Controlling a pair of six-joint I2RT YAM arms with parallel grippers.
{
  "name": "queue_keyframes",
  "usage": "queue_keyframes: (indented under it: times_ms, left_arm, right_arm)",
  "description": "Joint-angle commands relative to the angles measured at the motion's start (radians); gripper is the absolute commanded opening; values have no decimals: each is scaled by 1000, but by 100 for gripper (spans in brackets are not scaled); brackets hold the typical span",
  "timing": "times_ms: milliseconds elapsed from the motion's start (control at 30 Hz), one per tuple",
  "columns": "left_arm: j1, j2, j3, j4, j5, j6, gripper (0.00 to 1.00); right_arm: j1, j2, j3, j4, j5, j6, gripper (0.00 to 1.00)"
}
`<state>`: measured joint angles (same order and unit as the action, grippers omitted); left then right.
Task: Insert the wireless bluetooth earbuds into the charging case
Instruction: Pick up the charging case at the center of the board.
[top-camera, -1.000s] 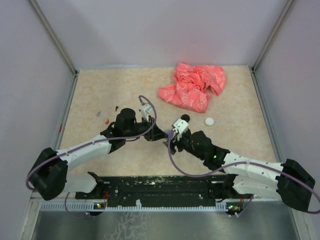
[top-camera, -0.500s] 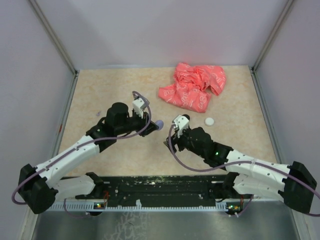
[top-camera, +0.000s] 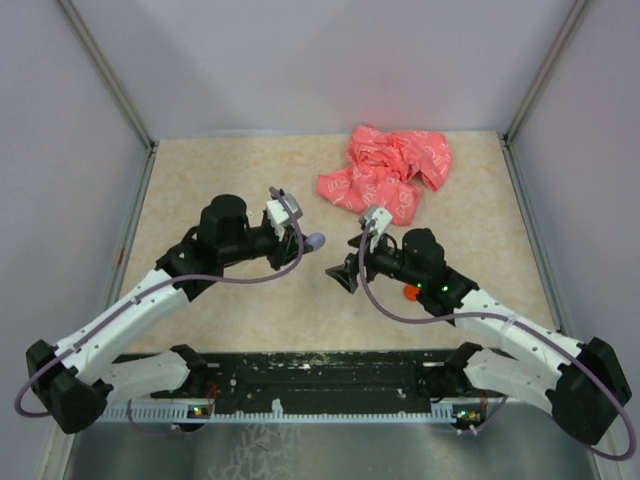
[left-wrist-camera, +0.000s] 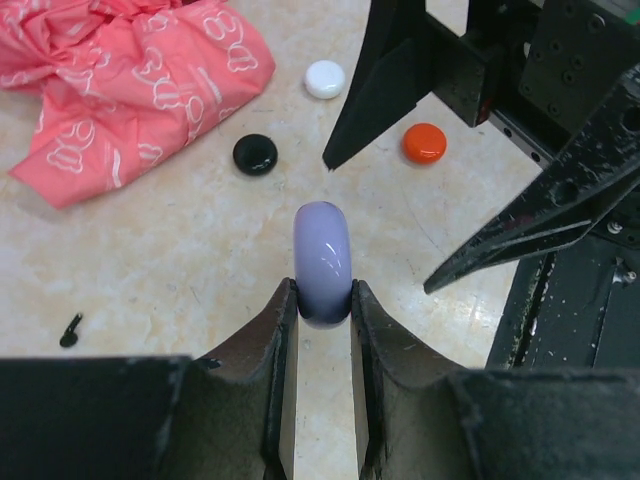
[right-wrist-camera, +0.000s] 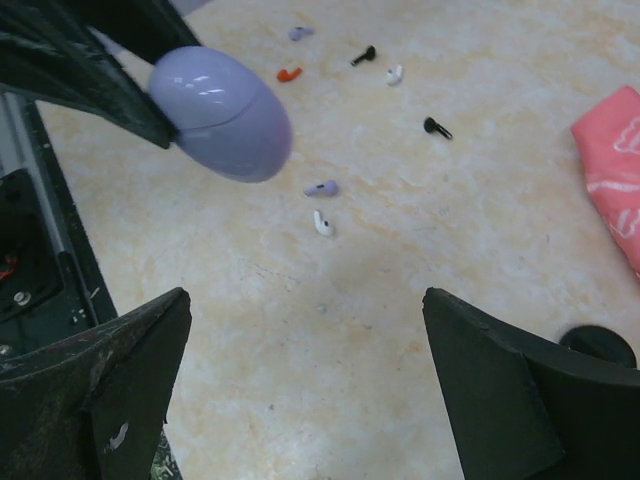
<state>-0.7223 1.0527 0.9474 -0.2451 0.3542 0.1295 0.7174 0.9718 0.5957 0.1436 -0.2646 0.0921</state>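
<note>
My left gripper (left-wrist-camera: 322, 300) is shut on a pale purple rounded charging case (left-wrist-camera: 322, 262), held closed and on edge above the table; in the top view the case (top-camera: 316, 241) sits at the left gripper's (top-camera: 303, 243) tip. My right gripper (right-wrist-camera: 305, 300) is open wide and empty, facing the case (right-wrist-camera: 225, 115) from the right, apart from it; in the top view it (top-camera: 345, 272) hovers mid-table. Tiny earbuds lie on the table beyond: pale purple (right-wrist-camera: 321, 187), white (right-wrist-camera: 322, 223), black (right-wrist-camera: 436, 127), another white (right-wrist-camera: 395, 74), another black (right-wrist-camera: 364, 55). One black earbud (left-wrist-camera: 70, 329) shows in the left wrist view.
A crumpled pink cloth (top-camera: 385, 175) lies at the back of the table. Round discs lie near the right arm: orange (left-wrist-camera: 424, 143), black (left-wrist-camera: 255, 154), white (left-wrist-camera: 324, 79). A small orange-red bit (right-wrist-camera: 288, 73) lies among the earbuds. Grey walls close in three sides.
The two grippers were together at mid-table; now they are slightly apart. My left arm has drawn back left with the purple case. My right arm has risen, uncovering the orange disc.
</note>
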Motion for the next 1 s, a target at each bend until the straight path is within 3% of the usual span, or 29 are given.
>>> queue_keyframes:
  times_ms: [0, 200, 467, 967]
  left_arm:
    - [-3, 54, 76, -53, 142, 129, 0]
    - [-3, 102, 130, -122, 223, 220, 0]
    - [-3, 86, 100, -125, 342, 268, 0]
    - [0, 77, 55, -134, 443, 291, 0]
  right_arm:
    - [-15, -35, -27, 213, -237, -106, 98]
    - [-43, 2, 10, 178, -341, -169, 98]
    - [-58, 13, -60, 385, -449, -113, 94]
    - [-57, 55, -115, 509, -571, -79, 63]
